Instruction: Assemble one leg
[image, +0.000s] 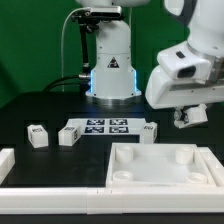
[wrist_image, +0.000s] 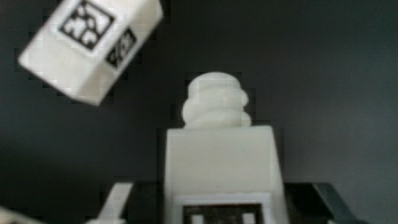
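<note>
My gripper (image: 188, 118) is shut on a leg (wrist_image: 222, 155), a small white block with a ribbed peg at its tip and a tag near the fingers (wrist_image: 121, 200). In the exterior view it hangs above the table at the right, behind the large white square tray-like piece (image: 160, 170). Another leg (wrist_image: 93, 45) with a tag lies on the black table beyond the held one; in the exterior view it (image: 150, 133) sits just right of the marker board (image: 105, 127). Two more legs (image: 37, 137) (image: 68, 135) stand left of the board.
The robot base (image: 112, 60) stands behind the marker board. A white raised rail (image: 12, 165) runs along the exterior view's left and the front edge (image: 60, 203) of the table.
</note>
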